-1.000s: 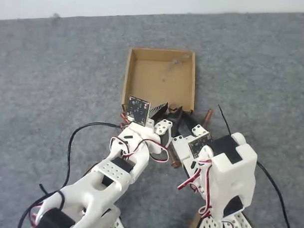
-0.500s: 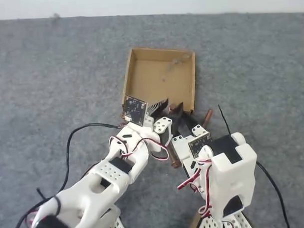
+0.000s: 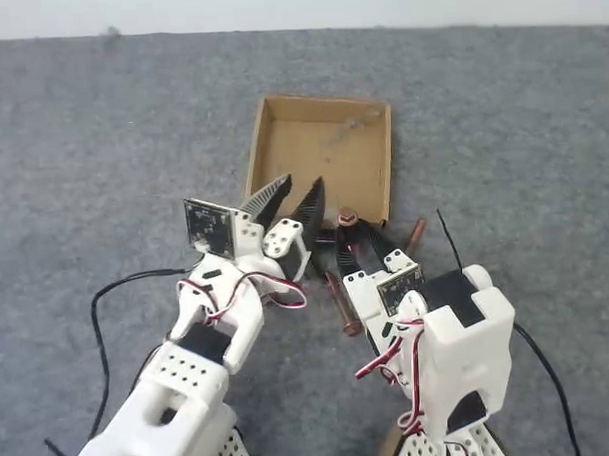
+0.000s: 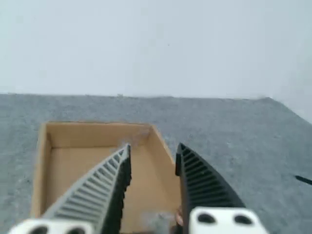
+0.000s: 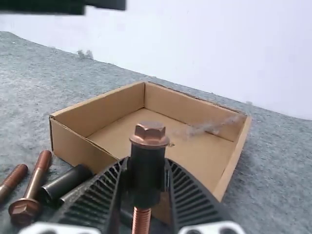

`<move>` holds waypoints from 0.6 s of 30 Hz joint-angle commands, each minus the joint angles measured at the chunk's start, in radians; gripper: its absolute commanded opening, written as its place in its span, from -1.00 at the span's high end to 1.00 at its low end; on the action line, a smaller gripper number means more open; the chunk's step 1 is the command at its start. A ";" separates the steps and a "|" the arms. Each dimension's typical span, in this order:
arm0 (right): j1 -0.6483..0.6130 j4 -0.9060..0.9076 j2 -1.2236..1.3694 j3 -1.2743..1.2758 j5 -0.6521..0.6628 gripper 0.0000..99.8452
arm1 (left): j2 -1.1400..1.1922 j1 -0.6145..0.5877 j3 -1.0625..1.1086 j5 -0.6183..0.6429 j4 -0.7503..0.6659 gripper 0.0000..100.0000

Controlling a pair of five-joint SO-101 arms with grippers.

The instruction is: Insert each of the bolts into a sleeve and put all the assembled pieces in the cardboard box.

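My right gripper (image 5: 145, 170) is shut on a black sleeve (image 5: 146, 163) that stands upright with a copper bolt (image 5: 148, 132) through it. In the high view this gripper (image 3: 357, 239) sits just before the near wall of the cardboard box (image 3: 327, 157), with the bolt head (image 3: 346, 219) at the box's edge. My left gripper (image 3: 303, 181) hangs open over the box's near left part, holding nothing. In the left wrist view its fingers (image 4: 117, 178) stand apart above the box (image 4: 43, 161).
A loose bolt (image 3: 339, 305) lies on the grey carpet between the two arms, and another bolt (image 3: 415, 234) lies to the right of the box. In the right wrist view, two bolts (image 5: 30, 189) and a spare black sleeve (image 5: 66, 183) lie outside the box (image 5: 97, 114).
My left gripper has drawn back to the left, away from the right gripper's piece, and its fingers now stand apart. The right arm has kept still with the sleeve and bolt.
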 commanded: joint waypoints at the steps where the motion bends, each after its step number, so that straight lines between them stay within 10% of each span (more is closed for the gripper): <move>1: 0.004 -0.028 -0.056 0.026 0.017 0.99 | -0.114 -0.052 -0.013 0.011 0.152 0.71; 18: 0.005 -0.028 -0.056 0.026 0.017 0.99 | -0.681 -0.416 0.165 0.008 0.655 0.71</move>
